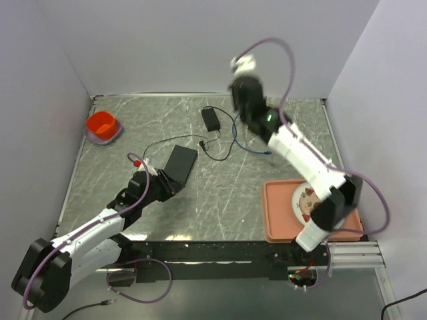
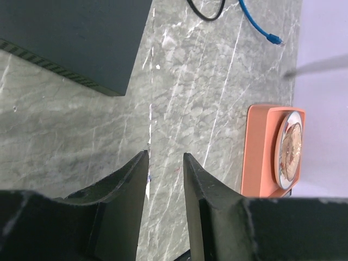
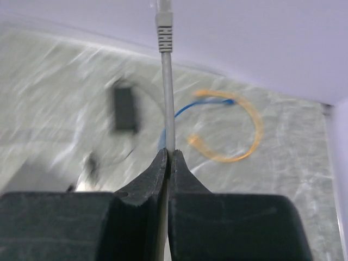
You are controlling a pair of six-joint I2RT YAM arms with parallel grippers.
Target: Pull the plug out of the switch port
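**Plug up in the air, pinched by its cable, away from the switch**

Just on the near side of the switch (image 1: 180, 167), the left fingers (image 2: 128, 182) stand a little apart over bare counter (image 2: 217, 109). Nothing is between them, and their tips are close to the switch's corner without touching it. Far beyond the switch, raised toward the back wall, the right fingers (image 3: 155, 179) are pressed shut on a thin grey cable (image 3: 168, 92). The plug (image 3: 164, 30) stands above them, free in the air. I cannot make out the port on the switch's edge, but I judge it emptied. To finish well, the right arm should hold a firm pinch, since so thin a cable could slip, and carry the plug off without dragging slack over the switch. The left could press the switch down if it shifts.
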